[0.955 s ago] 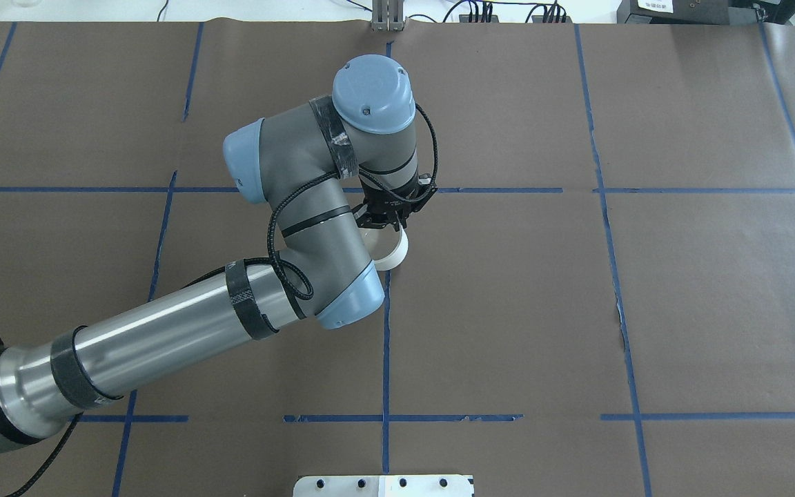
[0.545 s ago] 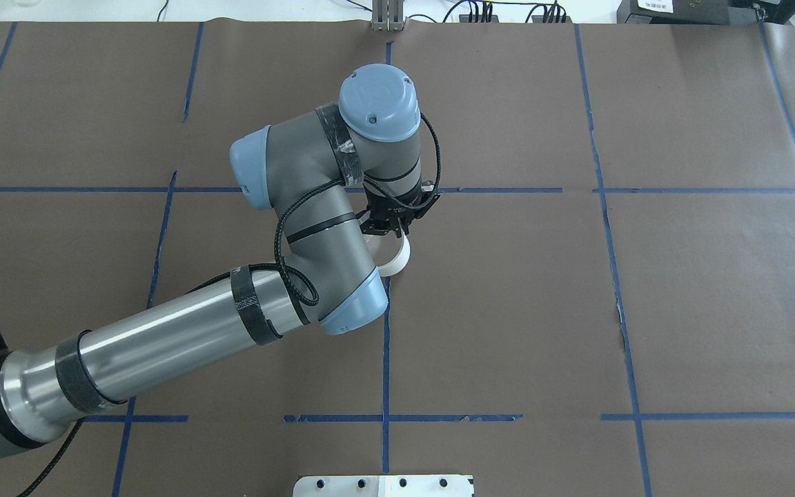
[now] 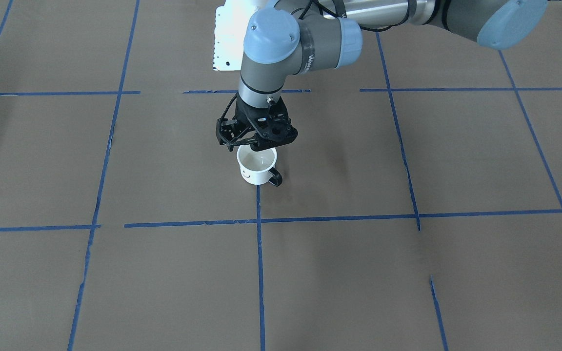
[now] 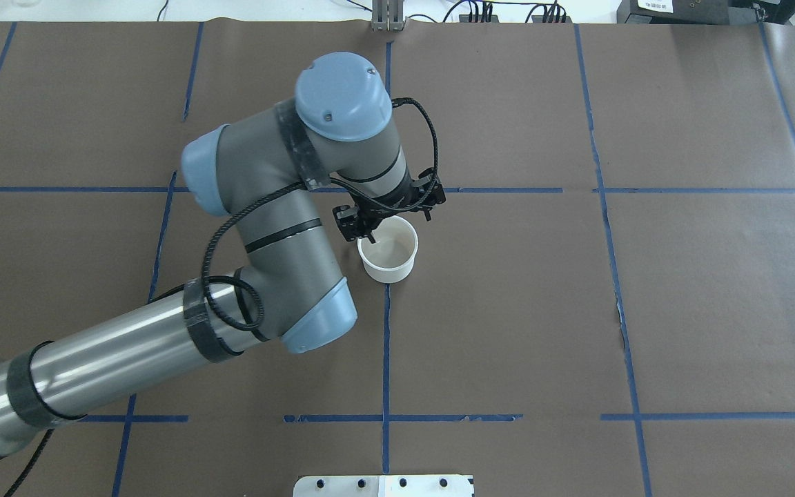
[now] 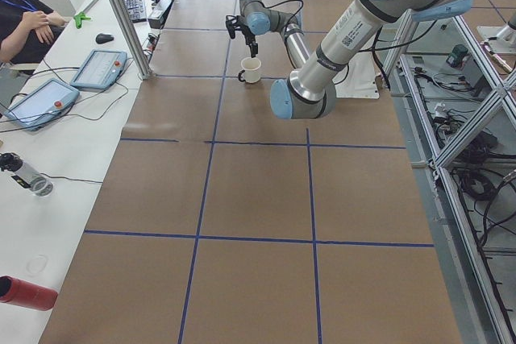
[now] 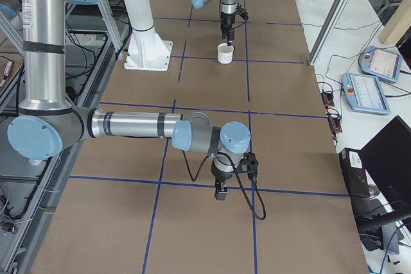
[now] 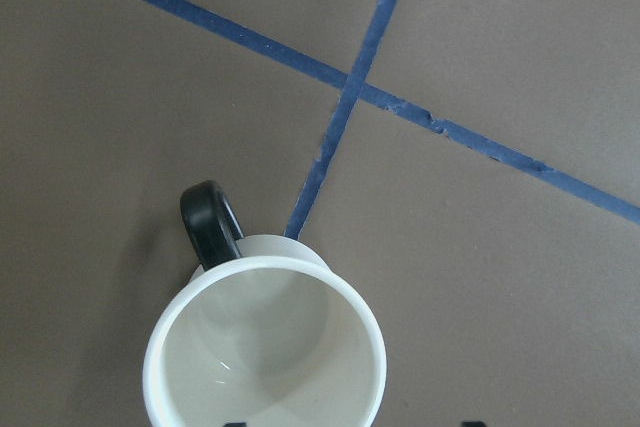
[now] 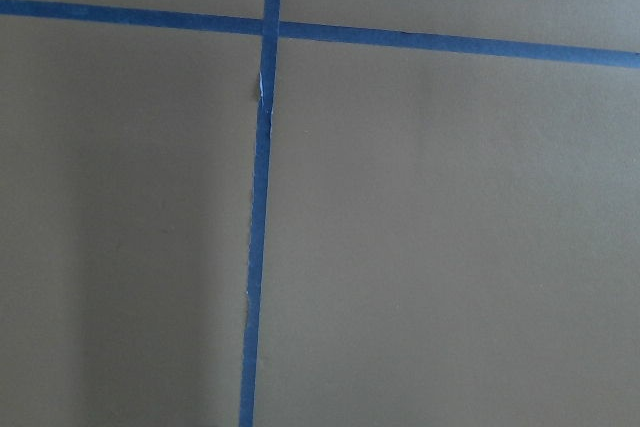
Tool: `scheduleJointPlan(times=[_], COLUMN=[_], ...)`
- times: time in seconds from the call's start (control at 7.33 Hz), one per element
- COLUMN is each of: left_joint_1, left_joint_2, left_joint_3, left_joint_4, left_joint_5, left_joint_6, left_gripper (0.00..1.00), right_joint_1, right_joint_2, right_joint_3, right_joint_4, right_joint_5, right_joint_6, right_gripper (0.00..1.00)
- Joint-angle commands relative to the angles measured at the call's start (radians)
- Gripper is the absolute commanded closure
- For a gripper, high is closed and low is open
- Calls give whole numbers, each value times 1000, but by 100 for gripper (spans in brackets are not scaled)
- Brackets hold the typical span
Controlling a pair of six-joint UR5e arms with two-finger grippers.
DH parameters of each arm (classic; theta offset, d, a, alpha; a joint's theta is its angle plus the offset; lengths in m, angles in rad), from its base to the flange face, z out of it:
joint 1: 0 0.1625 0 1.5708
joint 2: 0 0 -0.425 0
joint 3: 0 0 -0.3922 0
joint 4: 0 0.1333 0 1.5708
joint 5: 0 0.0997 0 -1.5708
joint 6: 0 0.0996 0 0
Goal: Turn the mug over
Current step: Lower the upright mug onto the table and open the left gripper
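1. Mug [image 3: 256, 168]: small and white, standing upright on its base with the open mouth facing up.
2. Rim [image 7: 265, 265] is rolled and round. The inside is pale, glossy and holds nothing.
3. Handle [image 7: 211, 224] is a black loop. In the front-facing view it sticks out low on the mug's side, toward the operators' side and the robot's left.
4. Face [image 3: 248, 172]: part of a black smiley shows on the wall in the front-facing view. The other views do not show it.
5. Position: the mug sits on the brown table [image 4: 508, 310] near its middle, on a blue tape line [image 7: 340, 127] that continues on both sides of it.
6. Left gripper [image 3: 257, 145] points straight down just above the mug, with jaws spread and nothing between them. In the left wrist view only two dark fingertips [image 7: 236, 423] peek in at the bottom edge, one over the mug's mouth and one outside the wall.
7. In the overhead view one finger [image 4: 370, 237] reaches down at the rim. Whether it touches cannot be told.
8. Right gripper [image 6: 220, 190] hangs over the table well apart from the mug. Its wrist view shows only paper and tape, but its jaws are spread wide.
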Motion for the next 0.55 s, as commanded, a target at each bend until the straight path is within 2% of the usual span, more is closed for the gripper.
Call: scheduleJointPlan(times=[0.0, 0.14, 0.27, 0.41], left_joint_1=[-64, -129, -209, -315], left_joint_2=[241, 370, 479, 590], left_joint_3=[-274, -359, -389, -406], left_joint_4=[1, 1, -1, -5], left_joint_5=[-3, -5, -11, -58], left_joint_6=[232, 384, 552, 747], left_gripper=[0, 0, 0, 0], right_joint_1=[0, 0, 0, 0], right_joint_2=[0, 0, 0, 0], right_joint_3=[0, 0, 0, 0], right_joint_4=[0, 0, 0, 0], right_joint_5=[0, 0, 0, 0], right_joint_6=[0, 0, 0, 0], right_gripper=[0, 0, 0, 0])
